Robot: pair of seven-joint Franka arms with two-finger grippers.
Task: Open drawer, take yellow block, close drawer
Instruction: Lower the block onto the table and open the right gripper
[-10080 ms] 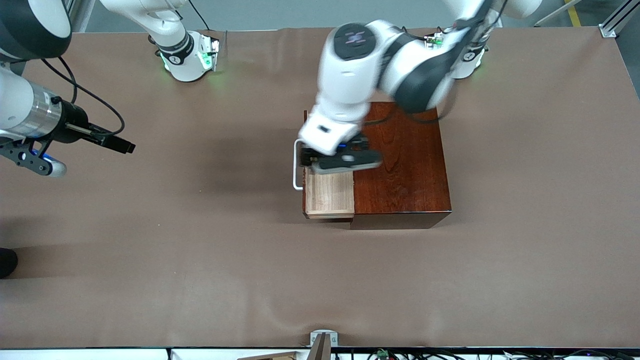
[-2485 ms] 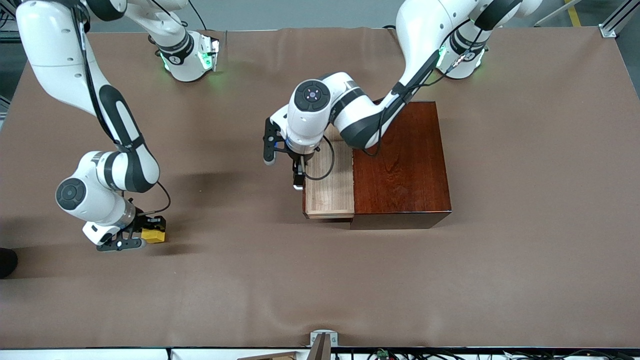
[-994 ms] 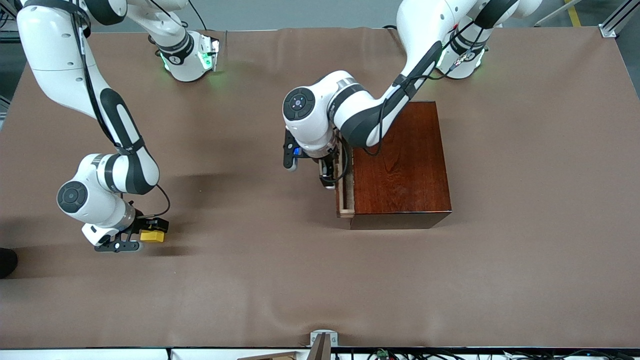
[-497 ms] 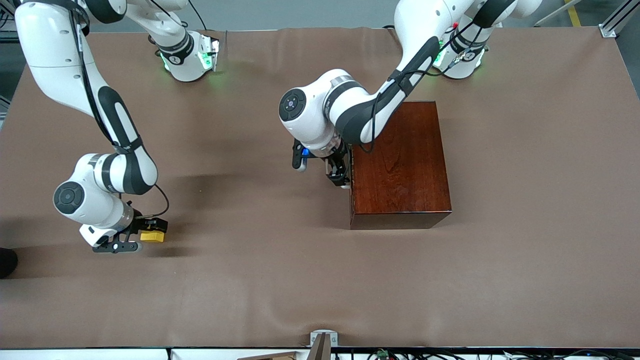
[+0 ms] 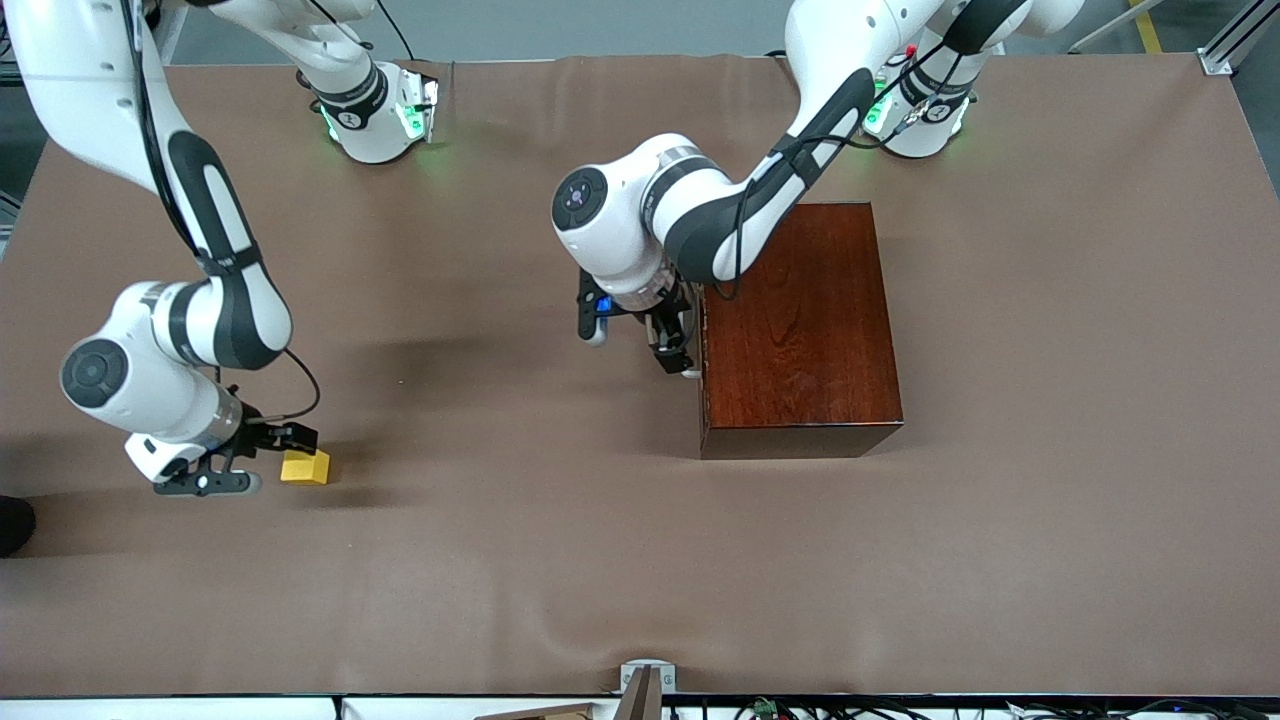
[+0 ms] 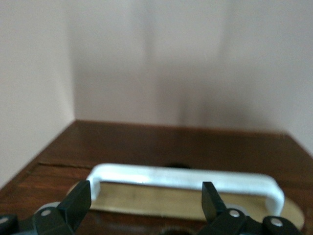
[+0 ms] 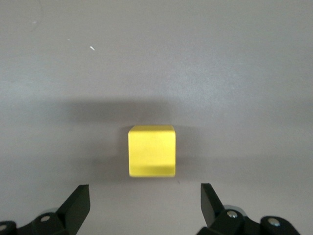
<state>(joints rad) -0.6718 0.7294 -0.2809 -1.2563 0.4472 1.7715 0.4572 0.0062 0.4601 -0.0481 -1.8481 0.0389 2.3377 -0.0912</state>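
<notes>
Yellow block [image 5: 305,467] sits free on the surface [image 5: 520,560], just beside right tool [image 5: 233,462], straight out ahead of its spread, empty jaws. Next out, left tool [image 5: 672,345] is at the drawer [image 6: 186,208] face, jaws apart and straddling the white handle [image 6: 188,177], bar running across the gap. Drawer looks shut flush in the box [image 5: 800,320]. Left arm is the nearer one to it; a straight pull-back should clear.

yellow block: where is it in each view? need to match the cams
Front view: yellow block on the table toward the right arm's end, beside the right gripper.
Right wrist view: block centred, ahead of the open jaws.
Left wrist view: not in it.
Shared landmark: the brown table.
</notes>
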